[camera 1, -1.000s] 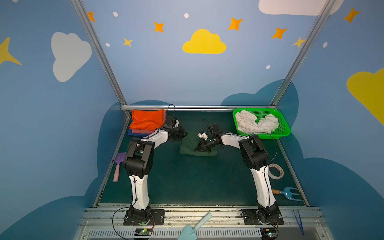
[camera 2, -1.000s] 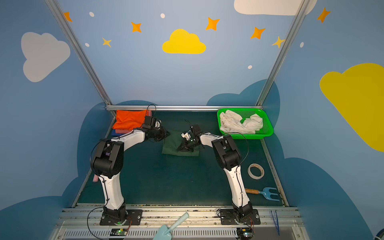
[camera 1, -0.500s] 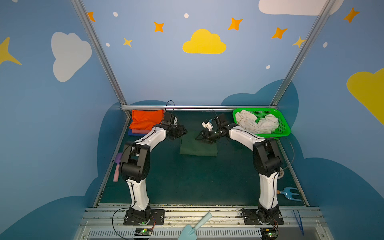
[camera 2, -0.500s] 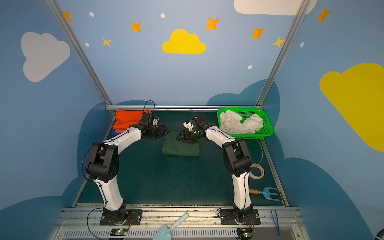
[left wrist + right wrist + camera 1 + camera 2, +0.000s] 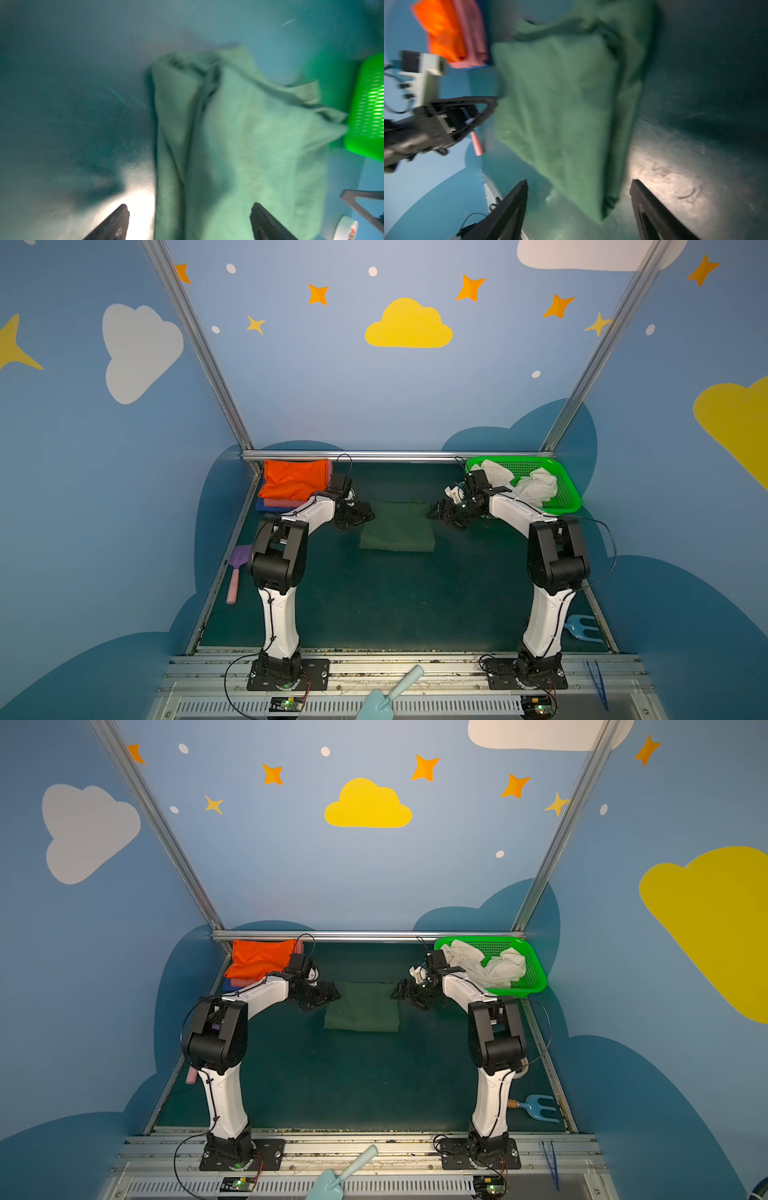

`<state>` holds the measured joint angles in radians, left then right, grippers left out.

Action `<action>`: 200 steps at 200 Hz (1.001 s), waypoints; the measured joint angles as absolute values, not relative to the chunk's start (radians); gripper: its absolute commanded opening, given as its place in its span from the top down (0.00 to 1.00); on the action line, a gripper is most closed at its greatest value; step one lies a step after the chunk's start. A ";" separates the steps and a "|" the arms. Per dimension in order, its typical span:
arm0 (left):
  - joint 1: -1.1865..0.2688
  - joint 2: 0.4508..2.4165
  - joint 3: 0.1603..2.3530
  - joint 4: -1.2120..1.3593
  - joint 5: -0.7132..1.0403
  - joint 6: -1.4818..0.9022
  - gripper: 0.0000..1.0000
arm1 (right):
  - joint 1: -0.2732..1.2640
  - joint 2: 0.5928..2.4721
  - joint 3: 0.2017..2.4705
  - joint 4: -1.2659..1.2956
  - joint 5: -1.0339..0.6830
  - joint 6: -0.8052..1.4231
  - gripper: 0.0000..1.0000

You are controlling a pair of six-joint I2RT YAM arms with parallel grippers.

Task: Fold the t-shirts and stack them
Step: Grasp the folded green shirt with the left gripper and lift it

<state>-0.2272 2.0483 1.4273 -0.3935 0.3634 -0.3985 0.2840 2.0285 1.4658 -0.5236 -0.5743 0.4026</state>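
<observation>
The dark green t-shirt (image 5: 397,526) (image 5: 361,1006) lies folded as a flat rectangle on the mat in both top views. My left gripper (image 5: 365,512) (image 5: 332,992) hovers open at its left edge, and in the left wrist view the shirt (image 5: 239,135) runs between the spread jaws of that gripper (image 5: 189,207), untouched. My right gripper (image 5: 436,512) (image 5: 399,990) stands open at the right edge. A corner of the shirt (image 5: 560,104) points between the jaws of that gripper (image 5: 579,182). The orange t-shirt (image 5: 295,483) tops a pink and blue stack at back left. The white t-shirt (image 5: 536,485) lies crumpled in the basket.
The green mesh basket (image 5: 569,497) sits at the back right corner. A purple and pink toy shovel (image 5: 237,572) lies by the left wall and a blue toy fork (image 5: 582,628) at the right front. A tape roll (image 5: 347,228) shows in the left wrist view.
The right gripper has moved from over the middle of the green t-shirt to its right side; the left gripper has stayed by the left edge. The shirt now lies flat, let go.
</observation>
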 measured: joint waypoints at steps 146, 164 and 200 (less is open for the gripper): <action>-0.263 2.167 1.482 -0.209 0.485 -0.522 0.59 | 0.341 2.161 1.478 -0.332 -0.663 0.506 0.25; -0.269 2.179 1.486 -0.203 0.484 -0.533 0.75 | 0.350 2.174 1.491 -0.318 -0.673 0.519 0.25; -0.280 2.184 1.488 -0.218 0.453 -0.531 0.95 | 0.353 2.180 1.500 -0.319 -0.677 0.520 0.25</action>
